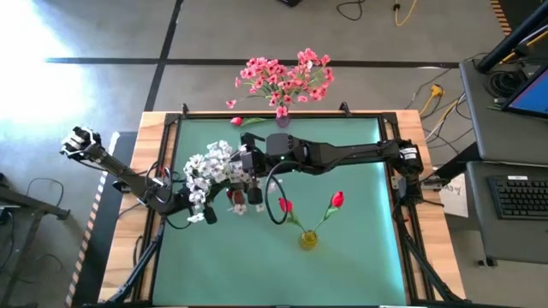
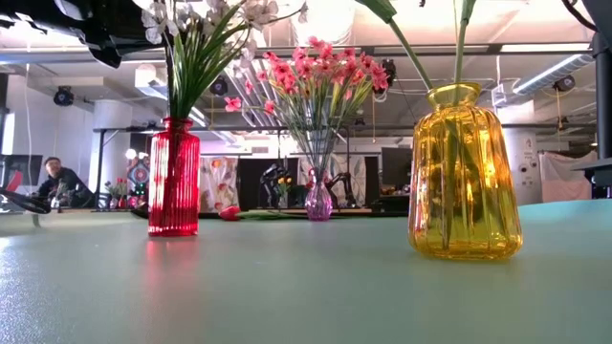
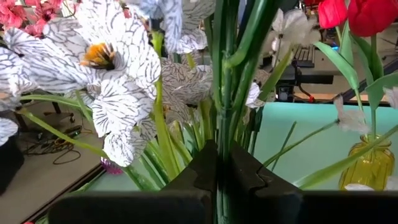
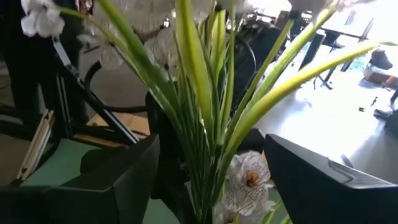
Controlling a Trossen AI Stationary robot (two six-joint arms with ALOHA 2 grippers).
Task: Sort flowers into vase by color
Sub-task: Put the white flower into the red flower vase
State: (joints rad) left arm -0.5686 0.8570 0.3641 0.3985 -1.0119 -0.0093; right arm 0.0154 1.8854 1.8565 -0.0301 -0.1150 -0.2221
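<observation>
White-blossomed artificial sprays (image 1: pixel 205 167) on thin green stems stand bunched in the ribbed red glass vase (image 2: pixel 173 178) near the middle of the green tabletop (image 1: pixel 360 248). You have both arms at that bunch. The left gripper (image 3: pixel 217 180) has its fingers pressed together on the green stems (image 3: pixel 225 93) just under the blossoms. The right gripper (image 4: pixel 211 180) straddles the same stems with its fingers (image 4: pixel 118 180) apart, touching nothing I can make out.

Expect these sprays to weigh next to nothing and to bend — the stems look wiry and springy, the cloth petals soft and easily crushed. Take hold low on the bare stem, below the leaves, never on the blossoms. A thin, smooth stem may twist or slide in a loose pinch, so close squarely across it.

The tall vase looks light enough to tip if you drag the bunch sideways — lift straight.

Pink sprays (image 1: pixel 287 75) fill the small purple vase (image 1: pixel 282 120) at the far edge; two red buds (image 1: pixel 336 200) stand in the yellow glass vase (image 2: pixel 465 172).
</observation>
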